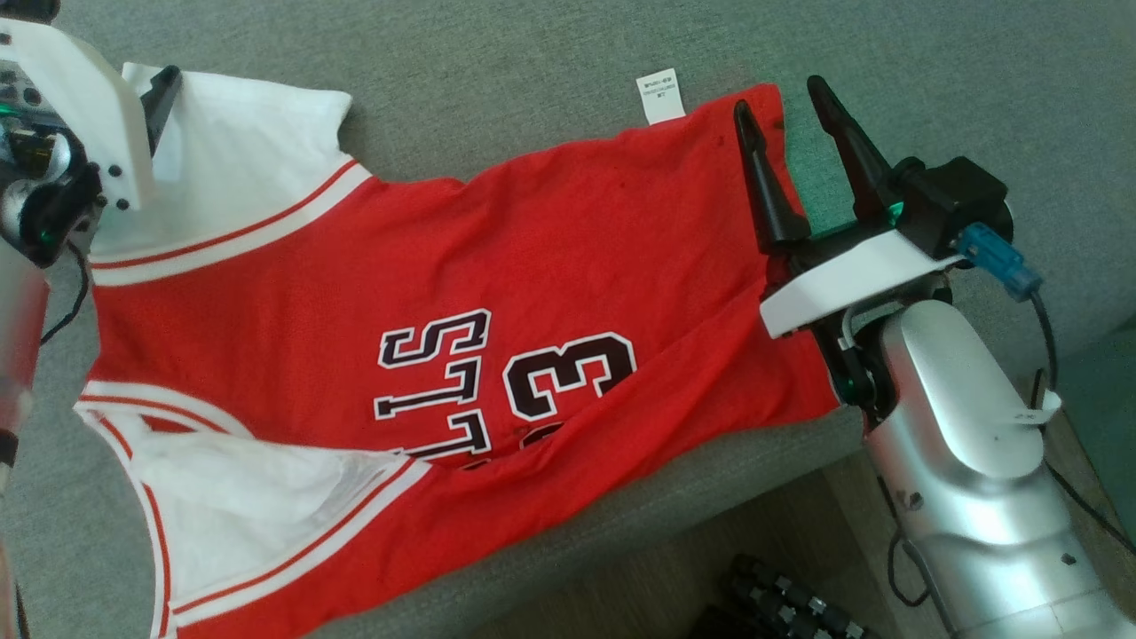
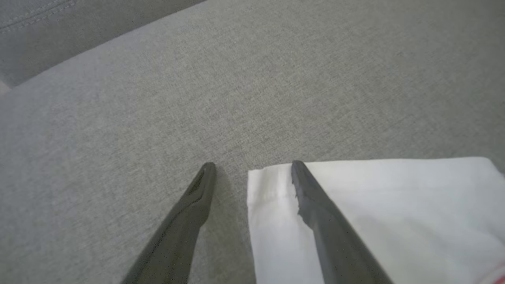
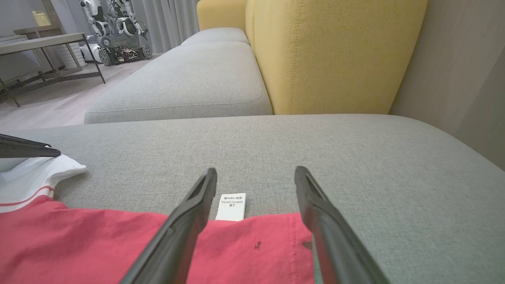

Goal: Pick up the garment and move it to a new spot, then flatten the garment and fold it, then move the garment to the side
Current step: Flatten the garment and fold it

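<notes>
Red jersey garment (image 1: 426, 293) lies spread on the grey sofa cushion (image 1: 532, 53), white sleeves toward the robot's left. Left pincer (image 2: 253, 165) is wide open and empty, one finger over the white sleeve edge, the other over bare cushion. Right pincer (image 1: 778, 96) is wide open and empty at the hem corner, near the white label (image 1: 660, 95).
</notes>
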You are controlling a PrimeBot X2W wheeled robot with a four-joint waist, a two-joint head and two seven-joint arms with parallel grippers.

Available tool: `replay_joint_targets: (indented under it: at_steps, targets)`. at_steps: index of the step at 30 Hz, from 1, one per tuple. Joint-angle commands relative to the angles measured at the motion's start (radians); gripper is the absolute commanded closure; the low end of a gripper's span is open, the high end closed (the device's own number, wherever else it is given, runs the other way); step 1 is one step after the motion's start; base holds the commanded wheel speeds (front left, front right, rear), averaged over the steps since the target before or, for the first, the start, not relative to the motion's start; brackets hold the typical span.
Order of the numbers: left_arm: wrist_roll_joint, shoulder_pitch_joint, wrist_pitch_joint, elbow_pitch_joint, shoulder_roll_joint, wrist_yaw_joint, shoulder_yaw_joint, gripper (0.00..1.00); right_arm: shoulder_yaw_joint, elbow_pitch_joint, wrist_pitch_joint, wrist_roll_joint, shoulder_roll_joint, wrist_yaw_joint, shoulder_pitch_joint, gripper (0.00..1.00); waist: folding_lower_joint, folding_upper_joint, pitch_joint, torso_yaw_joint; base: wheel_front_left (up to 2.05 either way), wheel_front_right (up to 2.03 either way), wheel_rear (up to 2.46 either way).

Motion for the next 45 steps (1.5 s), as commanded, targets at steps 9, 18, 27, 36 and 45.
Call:
replay_joint_targets:
  at_steps: [9, 18, 27, 36, 45]
  targets:
    - [-0.092, -0.04, 0.037, -0.008, 0.025, 0.001, -0.034, 1.0, -0.018, 0.009, -0.006, 0.012, 0.013, -0.001, -0.027, 0.0, -0.0001, 0.0, -0.008, 0.029, 0.0, 0.0, 0.0]
    - [-0.211, -0.005, -0.128, -0.076, -0.065, 0.001, 0.014, 1.0, -0.103, 0.139, 0.166, 0.053, -0.07, -0.001, -0.077, 0.0, -0.0001, 0.0, -0.058, 0.161, 0.0, 0.0, 0.0]
    - [-0.259, 0.087, -0.188, -0.238, -0.095, 0.001, -0.01, 1.0, -0.08, 0.29, 0.352, 0.124, -0.226, -0.001, -0.108, 0.0, -0.0001, 0.0, -0.093, 0.279, 0.0, 0.0, 0.0]
    - [-0.273, 0.154, -0.187, -0.325, -0.073, 0.021, -0.01, 1.0, 0.012, 0.349, 0.46, 0.255, -0.294, -0.001, -0.114, 0.98, -0.0001, 0.0, -0.106, 0.311, 0.0, 0.0, 0.0]
    - [-0.277, 0.179, -0.205, -0.346, -0.052, 0.054, 0.009, 1.0, 0.047, 0.36, 0.37, 0.291, -0.346, -0.001, -0.141, 1.0, -0.0001, 0.0, -0.117, 0.317, 0.0, 0.0, 0.0]
